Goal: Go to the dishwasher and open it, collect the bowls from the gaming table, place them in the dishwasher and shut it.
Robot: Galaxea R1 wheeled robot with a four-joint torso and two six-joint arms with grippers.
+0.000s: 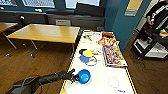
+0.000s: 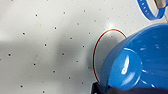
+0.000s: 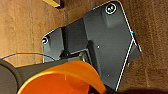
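My left pincer (image 1: 75, 78) comes in from the left and is clamped on the near rim of a blue bowl (image 1: 84, 76), tilted at the white tabletop (image 1: 100, 82)'s near left edge. A blue disc (image 1: 84, 59) lies farther up. Right pincer's grip: an orange bowl.

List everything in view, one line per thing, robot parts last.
gaming table: one, white top with yellow edge, ahead of the robot.
blue bowl: one, bright blue, tilted at the table's near left edge, at the left gripper.
board games: several, colourful, far right part of the table.
discs: yellow, blue and dark, mid-table.
red ring: one, on the table beside the bowl.
wooden tables: two, further left.
orange bowl: one, in the right wrist view.
person: one, upper right.
left gripper: dark, at the bowl's rim.
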